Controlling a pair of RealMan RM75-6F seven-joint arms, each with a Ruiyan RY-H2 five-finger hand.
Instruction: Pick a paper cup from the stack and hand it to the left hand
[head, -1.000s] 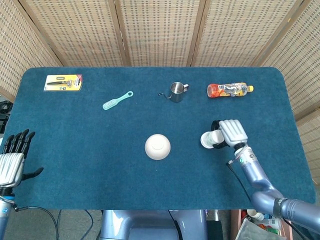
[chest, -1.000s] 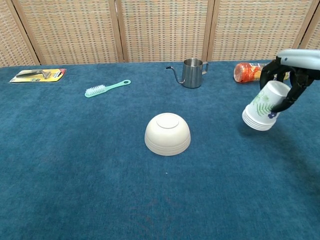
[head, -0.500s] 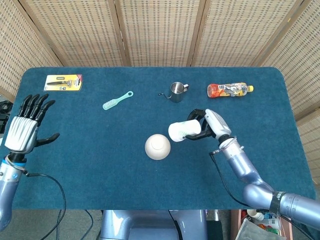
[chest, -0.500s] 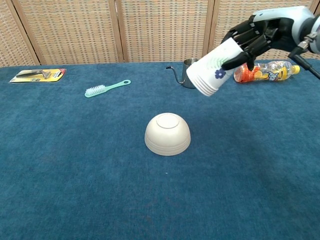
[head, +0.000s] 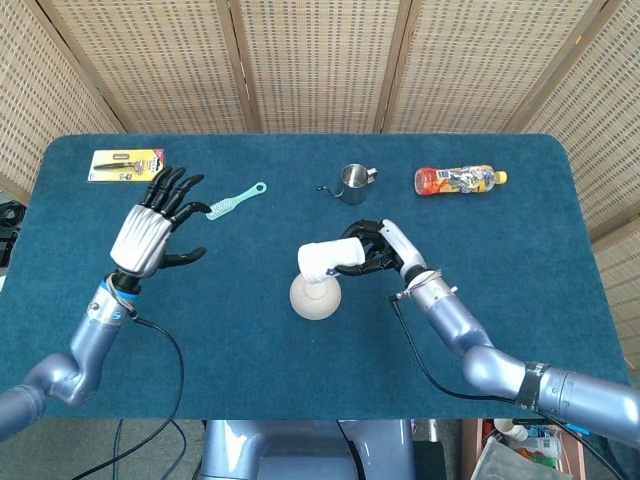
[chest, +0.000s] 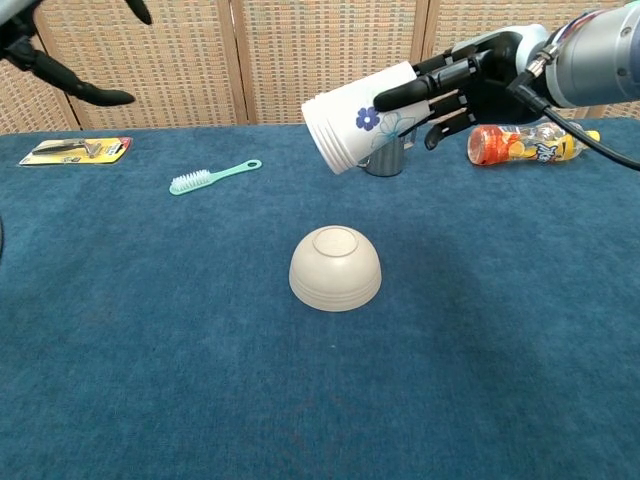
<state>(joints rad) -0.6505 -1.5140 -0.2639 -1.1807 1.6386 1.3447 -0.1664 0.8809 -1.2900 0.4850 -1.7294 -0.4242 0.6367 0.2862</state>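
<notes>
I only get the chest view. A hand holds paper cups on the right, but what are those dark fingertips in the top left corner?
Observer: That is the left hand, open, fingers spread, holding nothing.
Operator: Is it touching the cups?
Observer: No. In the head view bare blue table shows between it and the paper cups in the right hand.
Operator: Anything near it?
Observer: Its fingertips end just left of the green brush.

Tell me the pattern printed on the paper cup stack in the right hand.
White paper cup stack with a blue flower and faint green leaves, clearest in the chest view.
</notes>
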